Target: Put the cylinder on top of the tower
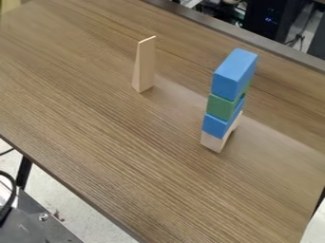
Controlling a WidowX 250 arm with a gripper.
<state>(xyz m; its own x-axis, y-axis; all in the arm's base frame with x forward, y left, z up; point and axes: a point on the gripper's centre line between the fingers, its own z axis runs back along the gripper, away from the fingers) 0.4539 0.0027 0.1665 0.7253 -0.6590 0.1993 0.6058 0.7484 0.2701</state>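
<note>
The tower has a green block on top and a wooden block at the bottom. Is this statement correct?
Not quite: the camera view shows a blue block on top, with the green block directly beneath it. The wooden block is at the bottom.

2 blue blocks [227, 87], 1 green block [220, 107], 1 pale block [212, 141], all 2 o'clock. 1 upright wooden piece [145, 66], near 12 o'clock.

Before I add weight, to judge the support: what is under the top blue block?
Under the top blue block, going down: a green block, another blue block, a pale wooden piece. The green block's top is covered.
</note>
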